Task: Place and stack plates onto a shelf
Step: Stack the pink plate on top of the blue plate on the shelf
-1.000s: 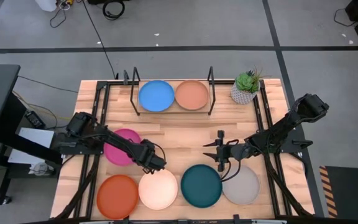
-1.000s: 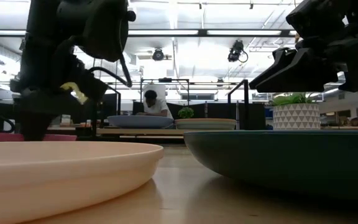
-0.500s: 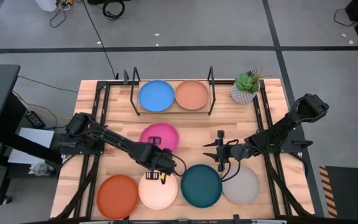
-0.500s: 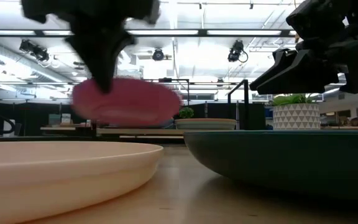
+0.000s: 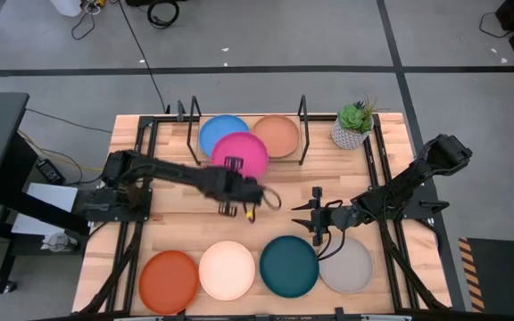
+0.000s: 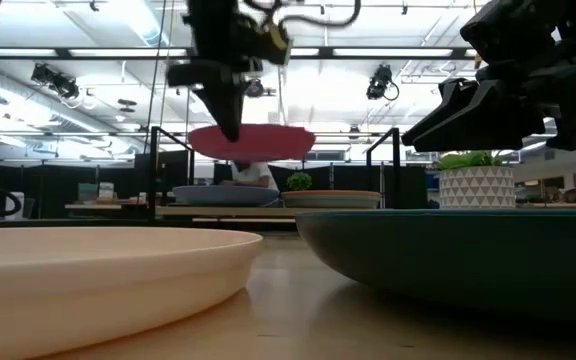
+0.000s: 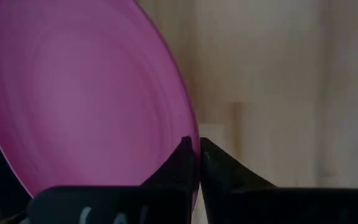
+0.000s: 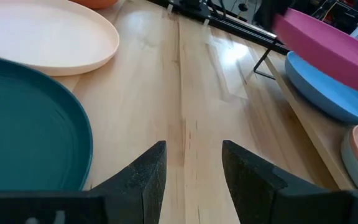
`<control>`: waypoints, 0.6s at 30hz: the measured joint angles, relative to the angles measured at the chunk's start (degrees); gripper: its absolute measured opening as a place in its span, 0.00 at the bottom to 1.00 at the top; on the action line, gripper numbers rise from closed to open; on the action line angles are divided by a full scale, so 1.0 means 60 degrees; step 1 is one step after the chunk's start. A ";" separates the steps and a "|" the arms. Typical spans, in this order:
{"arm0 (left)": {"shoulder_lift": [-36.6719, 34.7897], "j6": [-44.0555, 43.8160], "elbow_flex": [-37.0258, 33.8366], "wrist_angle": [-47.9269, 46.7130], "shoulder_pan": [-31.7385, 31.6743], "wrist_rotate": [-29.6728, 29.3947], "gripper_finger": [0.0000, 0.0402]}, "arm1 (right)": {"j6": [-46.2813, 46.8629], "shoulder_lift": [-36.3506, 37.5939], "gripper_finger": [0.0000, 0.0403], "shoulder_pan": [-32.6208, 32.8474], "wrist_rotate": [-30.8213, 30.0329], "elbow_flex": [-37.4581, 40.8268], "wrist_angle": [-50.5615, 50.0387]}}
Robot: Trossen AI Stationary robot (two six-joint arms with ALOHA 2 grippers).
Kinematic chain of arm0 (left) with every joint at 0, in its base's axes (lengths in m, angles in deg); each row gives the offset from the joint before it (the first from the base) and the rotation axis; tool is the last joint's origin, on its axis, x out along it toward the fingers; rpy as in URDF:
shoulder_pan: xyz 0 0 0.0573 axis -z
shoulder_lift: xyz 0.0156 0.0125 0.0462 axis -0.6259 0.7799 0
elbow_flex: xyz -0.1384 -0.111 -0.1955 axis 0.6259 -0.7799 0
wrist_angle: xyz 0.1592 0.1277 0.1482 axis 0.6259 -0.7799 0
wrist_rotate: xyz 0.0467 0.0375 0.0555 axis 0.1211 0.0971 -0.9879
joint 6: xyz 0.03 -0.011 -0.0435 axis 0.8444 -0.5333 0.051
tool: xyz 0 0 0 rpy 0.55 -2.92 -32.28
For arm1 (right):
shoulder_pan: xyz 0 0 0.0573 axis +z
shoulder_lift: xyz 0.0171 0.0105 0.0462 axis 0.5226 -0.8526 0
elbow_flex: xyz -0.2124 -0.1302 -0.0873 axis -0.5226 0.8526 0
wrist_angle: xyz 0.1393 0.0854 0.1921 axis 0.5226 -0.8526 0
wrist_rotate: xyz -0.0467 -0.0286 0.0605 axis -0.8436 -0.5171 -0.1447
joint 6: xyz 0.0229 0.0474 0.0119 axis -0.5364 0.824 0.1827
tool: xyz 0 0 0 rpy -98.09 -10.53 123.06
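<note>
My left gripper is shut on the magenta pink plate and carries it in the air over the shelf, partly above the blue plate lying there. A tan plate lies beside the blue one on the shelf. In the low view the pink plate hangs roughly level above the blue plate. My right gripper is open and hovers over bare table near the dark teal plate, touching nothing. Orange, cream and grey plates lie along the near edge. My left gripper pinches the magenta plate's rim on its near side, one finger over the inner face and one on the outside. The fingers come slanting down from the table's left side. The plate is lifted clear and sits about level.
A potted plant stands right of the shelf at the far edge. Thin black upright frames rise at the shelf's ends. Bare wood lies between the shelf and the near row of plates. A person shows far behind the table.
My left gripper has lifted the magenta plate off the table's left-middle and carried it up, rightward and toward the far edge, until it hangs over the blue plate on the shelf. The plate has gone from tilted to nearly level.
</note>
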 joint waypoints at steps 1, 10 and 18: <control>-0.0001 0.0150 0.0000 0.0025 -0.0249 0.0064 0.04 | 0.0001 0.0000 0.40 0.0000 0.0000 0.0000 -0.0010; -0.0001 0.0560 0.0000 0.0213 -0.2095 0.0541 0.04 | 0.0326 0.0000 0.40 0.0000 0.0001 0.0000 -0.0399; 0.0187 -0.0053 -0.0004 0.0601 -0.3112 0.0512 0.06 | 0.0481 0.0000 0.40 0.0181 0.0058 0.0000 -0.0401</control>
